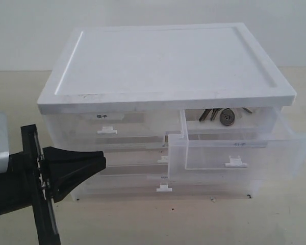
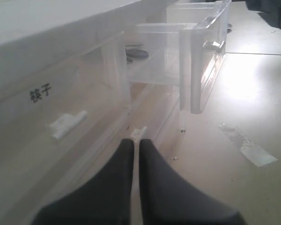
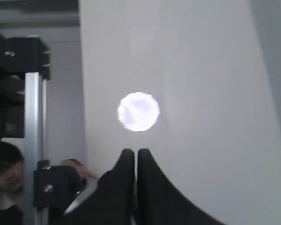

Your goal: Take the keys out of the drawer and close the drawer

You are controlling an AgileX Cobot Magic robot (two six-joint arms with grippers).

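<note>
Washed-out, hazy light; glare on the drawer [image 2: 210, 51].

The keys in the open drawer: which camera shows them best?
The exterior view: the keys lie at the back of the pulled-out drawer, blades and round fob visible. The left wrist view shows only a dark disc through the plastic. The right wrist view misses them.

**Access Clearance: Open Drawer**

The drawer [image 1: 234, 150] stands pulled out, its front half open from above. The keys [image 1: 225, 116] lie at its rear, where the overhanging white cabinet top [image 1: 163, 61] limits vertical entry. The table [image 1: 204, 219] in front offers free passage.
</note>
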